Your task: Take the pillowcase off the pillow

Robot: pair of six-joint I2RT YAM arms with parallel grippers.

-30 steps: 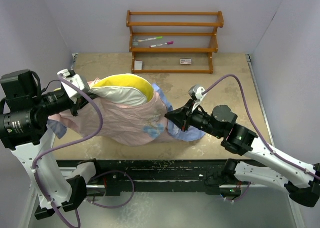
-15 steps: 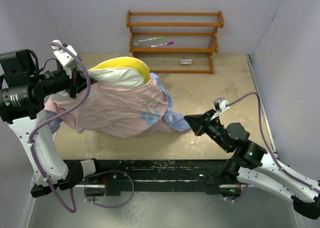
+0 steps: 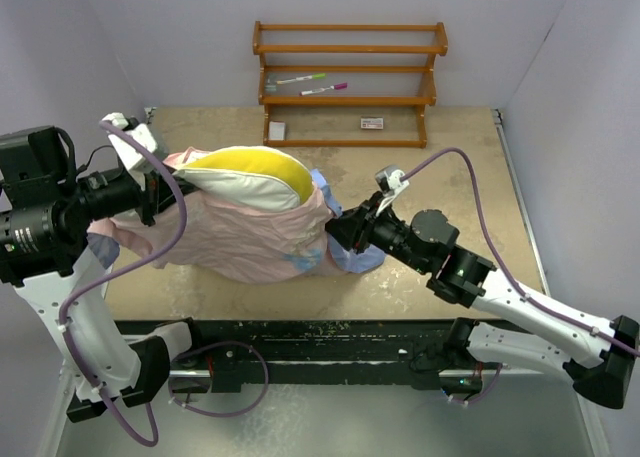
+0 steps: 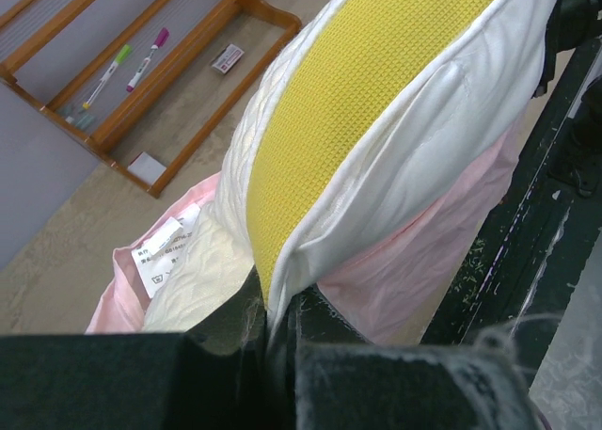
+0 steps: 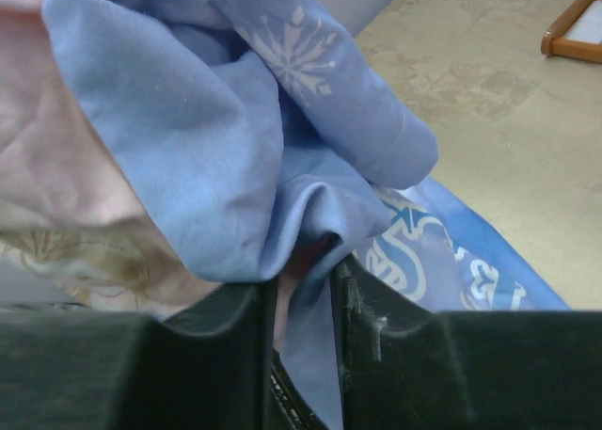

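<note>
My left tool point(image 4: 273, 322) is closed tight on the pillow point(image 4: 376, 101). In the left wrist view its white edge, where the yellow band ends, runs diagonally down between my fingers. A white care label point(image 4: 169, 251) shows just left of that.

From above, the pillow point(image 3: 245, 182) sits left of centre in the frame on the worktop point(image 3: 440, 167), yellow band facing up, and its upper part is bare. The pillowcase point(image 3: 250, 242) covers the lower part with its pale pink inner side showing. It bunches into light blue folds at its right end.

My right tool point(image 3: 338, 232) is pressed up against that blue end, near the middle of the top view. In the right wrist view the pillowcase point(image 5: 188, 119) fills the left and centre of the frame, with a white snowflake near the top and white lettering at lower right. The fingers of the right tool point(image 5: 299, 279) stand a narrow way apart, and a fold of blue cloth dips into the gap. I cannot tell whether they pinch it.

At the top of the overhead view a wooden rack point(image 3: 350, 82) stands at the far edge of the worktop. It holds a green marker point(image 3: 300, 78) and a pink marker point(image 3: 325, 88).
</note>
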